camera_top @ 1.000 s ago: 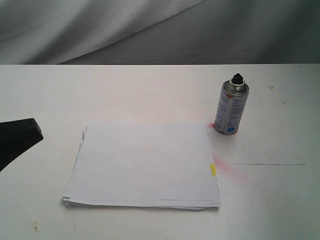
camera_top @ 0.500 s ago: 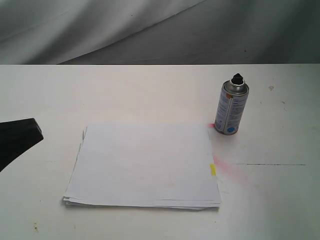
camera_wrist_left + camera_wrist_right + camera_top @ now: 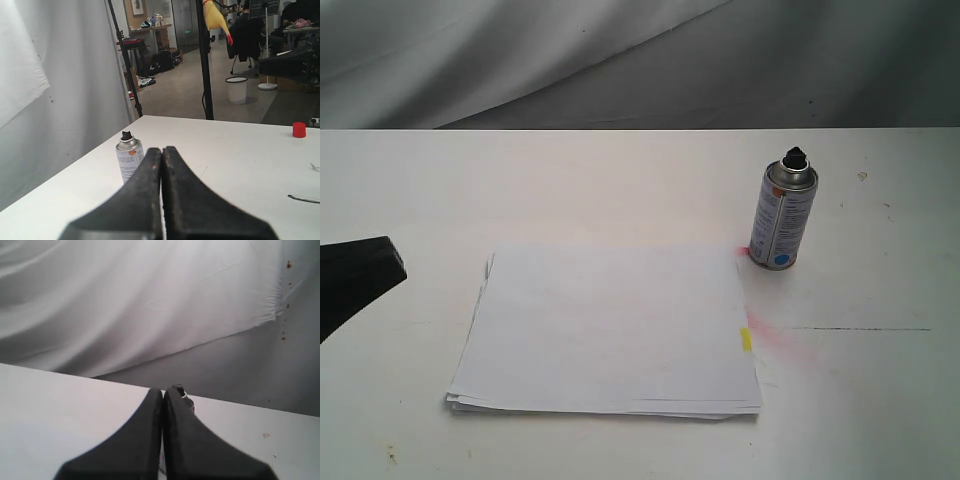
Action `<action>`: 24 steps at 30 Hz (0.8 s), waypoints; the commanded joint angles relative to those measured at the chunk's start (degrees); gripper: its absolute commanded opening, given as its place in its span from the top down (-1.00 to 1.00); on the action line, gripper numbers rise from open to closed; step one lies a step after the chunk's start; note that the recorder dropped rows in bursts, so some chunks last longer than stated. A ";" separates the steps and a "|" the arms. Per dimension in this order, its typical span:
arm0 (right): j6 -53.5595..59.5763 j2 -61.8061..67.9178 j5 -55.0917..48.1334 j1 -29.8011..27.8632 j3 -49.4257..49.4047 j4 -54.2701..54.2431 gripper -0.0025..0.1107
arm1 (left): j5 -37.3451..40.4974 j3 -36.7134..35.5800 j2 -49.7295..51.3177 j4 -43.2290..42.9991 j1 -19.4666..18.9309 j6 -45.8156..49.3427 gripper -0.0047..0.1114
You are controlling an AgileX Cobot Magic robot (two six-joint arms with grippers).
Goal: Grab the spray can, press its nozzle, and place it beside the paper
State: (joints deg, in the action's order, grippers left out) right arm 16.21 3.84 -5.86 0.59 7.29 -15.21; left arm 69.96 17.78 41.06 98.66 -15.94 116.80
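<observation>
Exterior view shows upright silver spray can (image 3: pixel 783 222) with black nozzle (image 3: pixel 794 156); left hand (image 3: pixel 161 149) and right hand (image 3: pixel 163 390) both closed.

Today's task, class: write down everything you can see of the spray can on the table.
The spray can is a small silver cylinder that looks like metal, with a white printed label, coloured marks and a blue dot near its base. A black nozzle sits on its domed top. It stands upright on the white table, just off the far right corner of the paper in the exterior view, apparently not touching it. Nothing holds it.
</observation>
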 commanded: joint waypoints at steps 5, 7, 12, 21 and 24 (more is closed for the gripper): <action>-17.03 -0.27 0.55 -0.05 -6.14 12.18 0.96 | 0.00 -0.16 -0.26 1.28 0.28 0.22 0.92; -18.05 -0.27 0.55 -0.05 -7.29 12.18 0.96 | 0.00 -0.16 -0.26 1.28 0.28 0.22 0.92; -18.05 -0.27 -1.90 -0.05 -7.29 11.18 0.96 | 0.00 -0.16 -0.26 1.28 0.28 0.22 0.92; -18.05 -0.27 -1.90 -0.05 -7.29 11.18 0.96 | 0.00 -0.16 -0.26 1.28 0.28 0.22 0.92; -18.05 -0.27 -1.90 -0.05 -7.29 11.18 0.96 | 0.00 -0.16 -0.26 1.28 0.28 0.22 0.92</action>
State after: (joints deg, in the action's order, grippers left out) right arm -1.54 3.84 -7.58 0.59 0.21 -4.13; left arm 69.96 17.78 41.06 98.66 -15.94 116.80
